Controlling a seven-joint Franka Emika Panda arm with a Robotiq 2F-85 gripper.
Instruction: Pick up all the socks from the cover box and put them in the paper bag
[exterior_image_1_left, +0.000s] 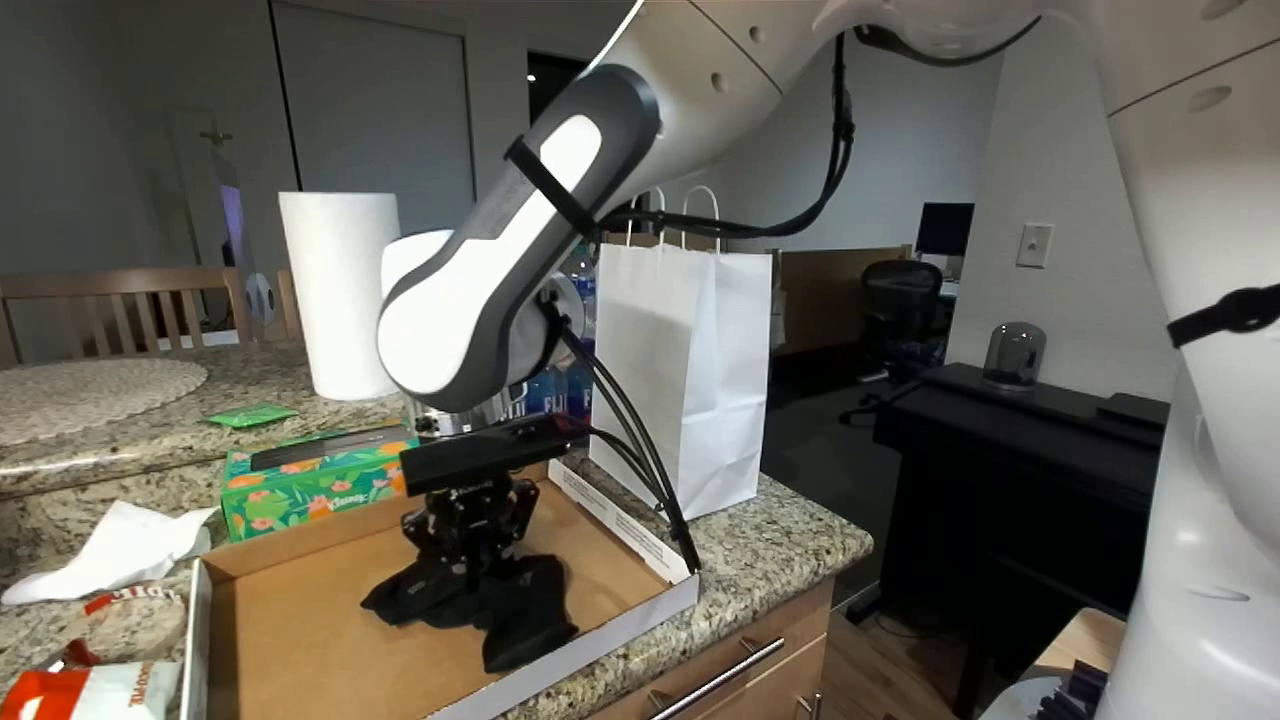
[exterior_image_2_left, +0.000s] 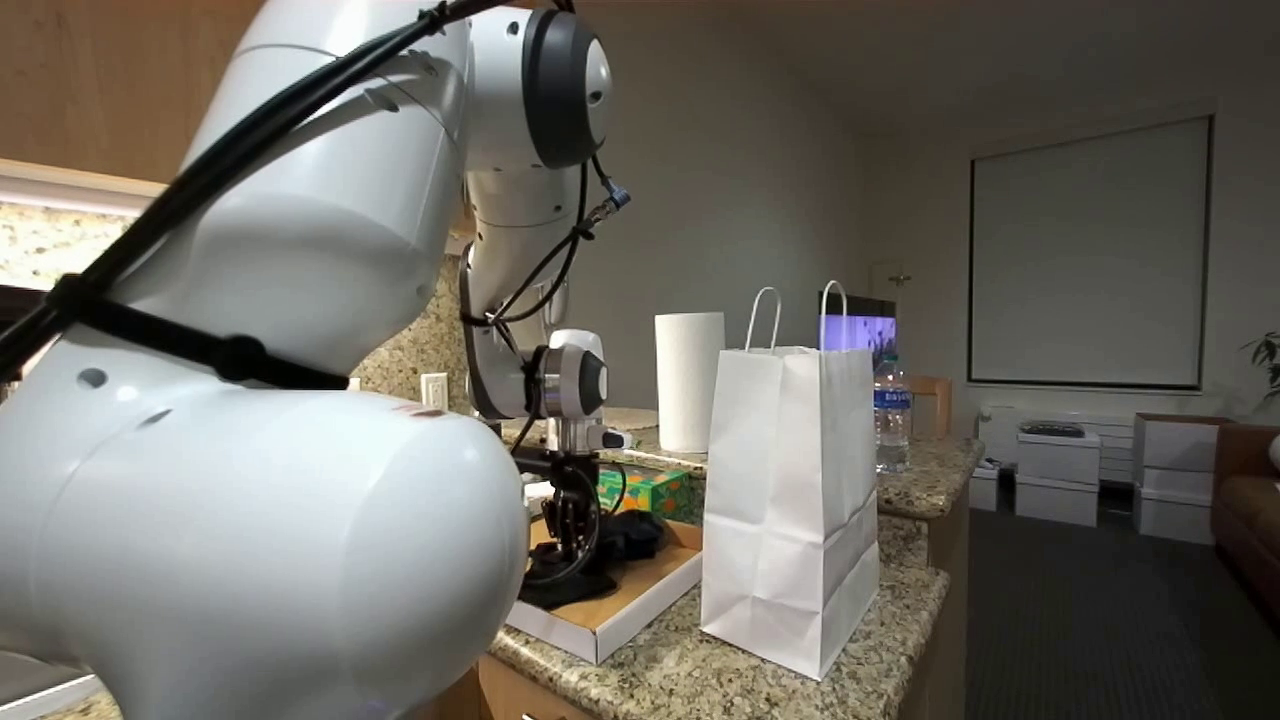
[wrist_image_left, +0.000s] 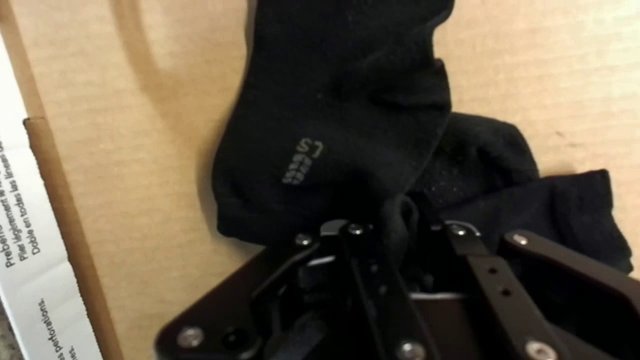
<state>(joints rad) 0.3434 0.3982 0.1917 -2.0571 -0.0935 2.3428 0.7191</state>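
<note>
Dim room, pale walls (exterior_image_2_left: 720, 150). A wooden chair (exterior_image_1_left: 120, 282) stands well beyond the cover box (exterior_image_1_left: 320, 620); in an exterior view white boxes (exterior_image_2_left: 1058, 500) sit well apart from it. The cover box is shallow, brown inside, white along its outer sides, and rests on a speckled stone tabletop (exterior_image_1_left: 810, 540).

Black socks (wrist_image_left: 335, 105) lie bunched on the floor of the cover box, overlapping; I cannot count them. One carries pale lettering.

My pincer (wrist_image_left: 401, 229) points straight down into the cover box, its fingers (wrist_image_left: 462, 245) in among the socks, on either side of a raised fold. Dark metal on dark cloth: I cannot tell whether they are closed on that fold or flank it.

The white paper bag (exterior_image_2_left: 785, 510) stands upright just beside the cover box, handles up, its inside hidden in both exterior views.

Along another side of the cover box: a green flowered tissue box (exterior_image_1_left: 320, 490). Higher than the cover box, on a raised ledge (exterior_image_1_left: 255, 360): paper towel roll (exterior_image_1_left: 342, 300), flat green packet (exterior_image_1_left: 252, 415), pale round mat (exterior_image_1_left: 90, 395). Past the cover box side opposite the bag: crumpled white paper (exterior_image_1_left: 120, 550), a red and white wrapper (exterior_image_1_left: 90, 690). Beyond the cover box, partly covered by my arm (exterior_image_1_left: 490, 290): bottles (exterior_image_1_left: 552, 390). Below the cover box: a wooden drawer (exterior_image_1_left: 800, 615) with a metal handle (exterior_image_1_left: 720, 680).
</note>
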